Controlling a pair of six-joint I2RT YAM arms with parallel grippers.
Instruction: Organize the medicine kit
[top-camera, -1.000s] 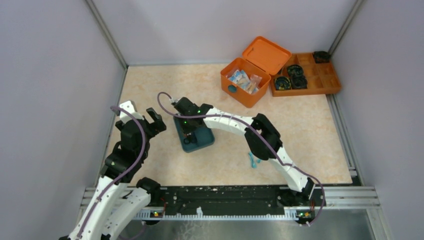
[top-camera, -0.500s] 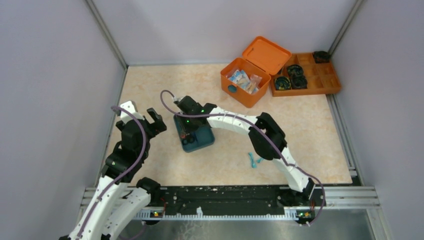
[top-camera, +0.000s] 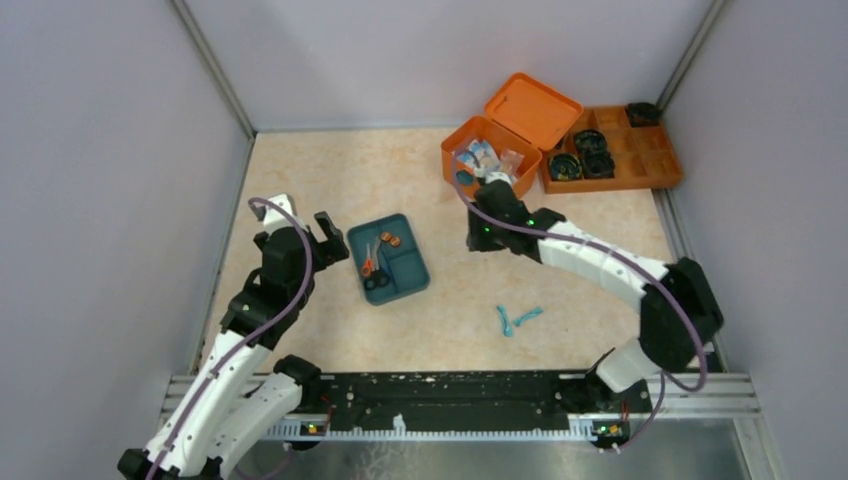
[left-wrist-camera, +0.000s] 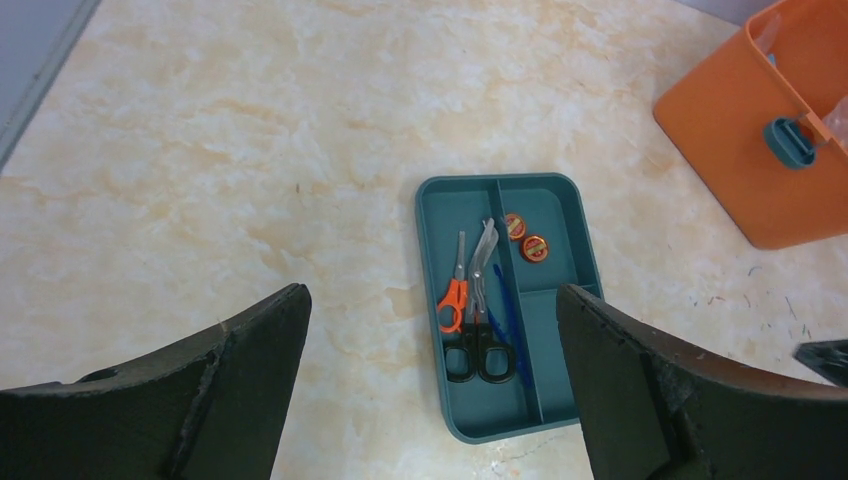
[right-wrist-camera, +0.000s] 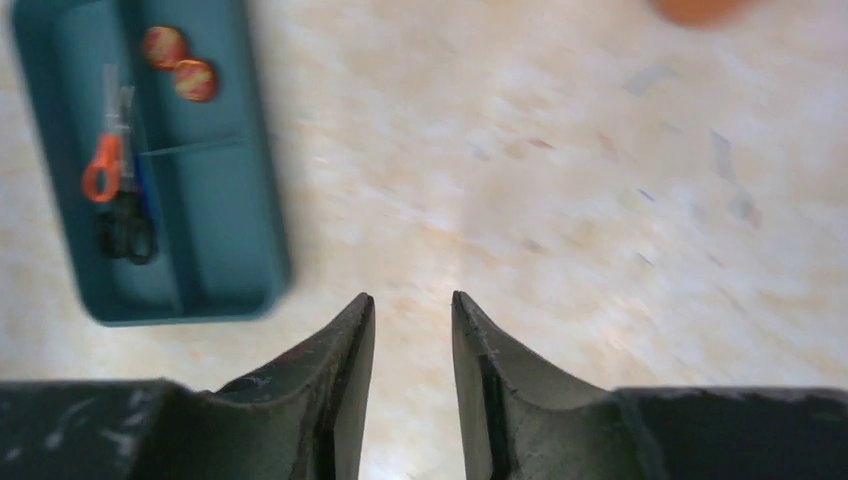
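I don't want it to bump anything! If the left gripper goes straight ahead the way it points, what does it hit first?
Most likely the teal tray, near the scissors lying in it. The left gripper points down at it with its jaws wide open, and nothing shows in between, though depth is hard to judge.

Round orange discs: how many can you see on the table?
2. One disc and a second disc lie side by side in the teal tray's far right compartment. Others may hide inside the medicine kit.
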